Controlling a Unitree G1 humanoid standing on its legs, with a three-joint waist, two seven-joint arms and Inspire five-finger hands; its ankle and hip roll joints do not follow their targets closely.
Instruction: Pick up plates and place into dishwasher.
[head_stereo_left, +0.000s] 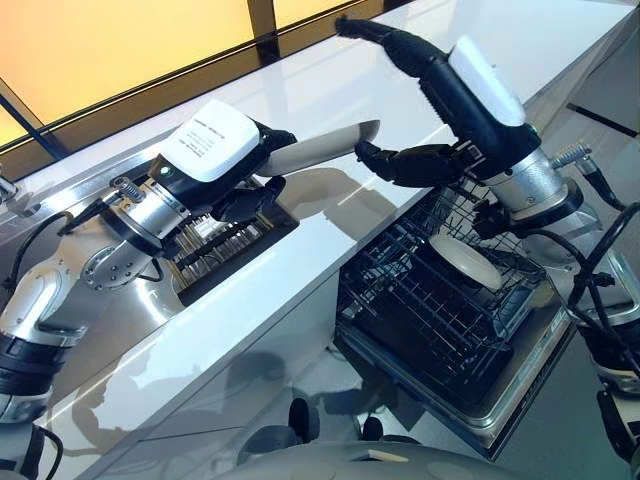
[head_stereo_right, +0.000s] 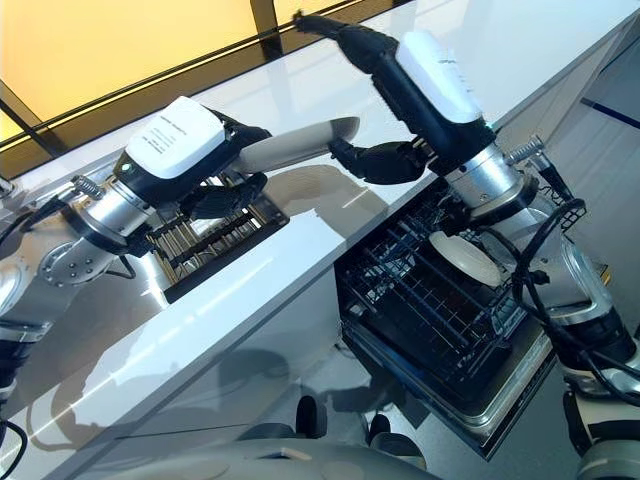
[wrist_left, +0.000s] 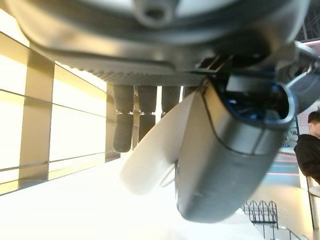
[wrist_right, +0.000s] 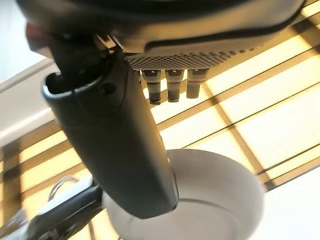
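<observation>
Your plate (head_stereo_left: 318, 150), a smooth off-white disc seen nearly edge-on, is up in the air above the glossy white counter (head_stereo_left: 420, 60), about midway across its width. Your left hand (head_stereo_left: 215, 150) has it pinched, thumb (wrist_left: 225, 150) on one face and fingers (wrist_left: 135, 115) curled against the other. Your right hand (head_stereo_left: 415, 160) sits just beside the plate's free rim; its thumb (head_stereo_left: 400, 162) points at that rim and its fingers (head_stereo_left: 375, 32) stretch straight out above, apart from the thumb, and you cannot tell from these views whether anything touches.

Set into the counter under your left hand is a dark recessed rack (head_stereo_left: 225, 245) of thin metal prongs. Below the counter's near edge, the black wire dishwasher rack (head_stereo_left: 440, 300) is pulled out, with a second round white plate (head_stereo_left: 465, 262) leaning tilted in its tines.
</observation>
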